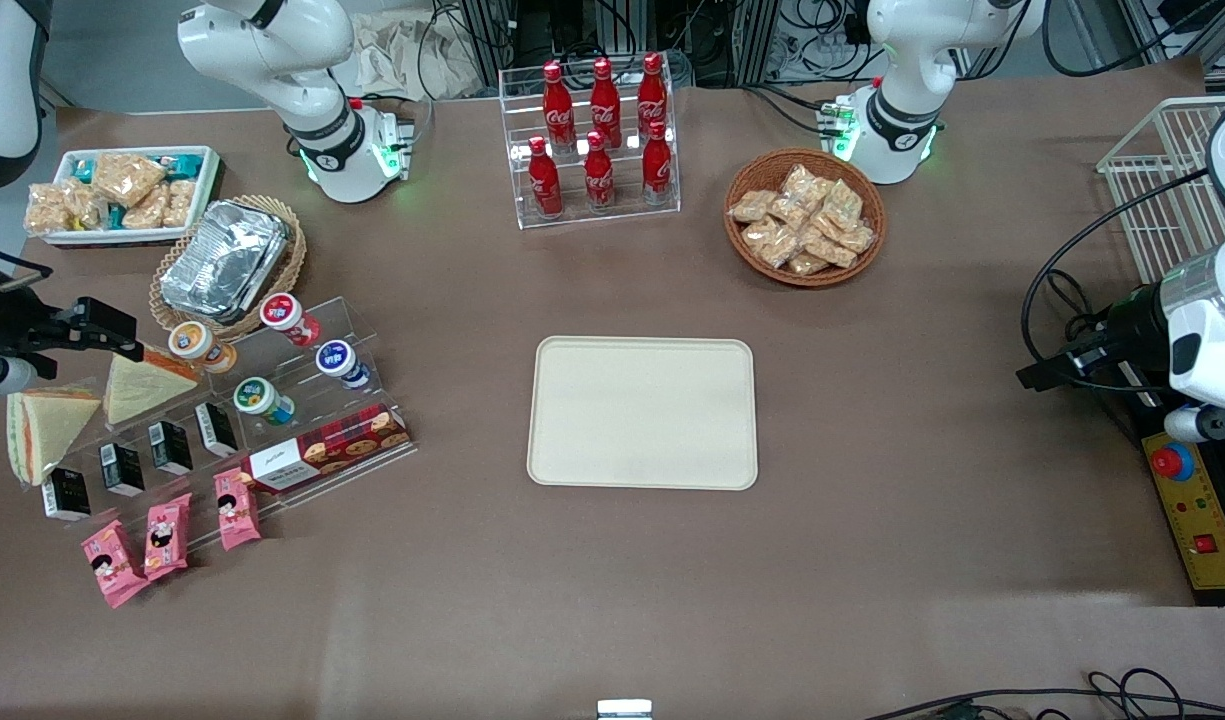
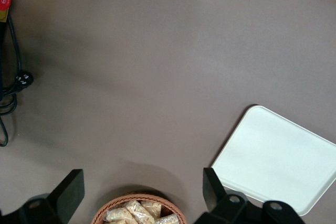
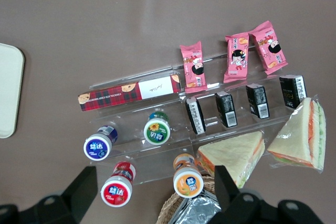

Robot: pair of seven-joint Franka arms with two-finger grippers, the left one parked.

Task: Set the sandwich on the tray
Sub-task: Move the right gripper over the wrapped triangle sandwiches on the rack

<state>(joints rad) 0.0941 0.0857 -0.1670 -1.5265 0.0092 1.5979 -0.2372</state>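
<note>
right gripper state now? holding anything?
Gripper: open, holding nothing, above the display rack, sandwich not yet grasped.

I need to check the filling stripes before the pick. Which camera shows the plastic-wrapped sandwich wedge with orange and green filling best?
The right wrist view: the wrapped triangular sandwich shows its striped edge, with the open gripper hovering above. The front view shows it smaller at the table's edge; the left wrist view misses it.

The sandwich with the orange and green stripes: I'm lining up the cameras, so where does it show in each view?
Front view: the sandwich lies at the working arm's end of the table, below the gripper, beside the orange-edged sandwich.
Right wrist view: the sandwich sits next to the black cartons.
Left wrist view: not in it.
Shared landmark: the tray.
</note>
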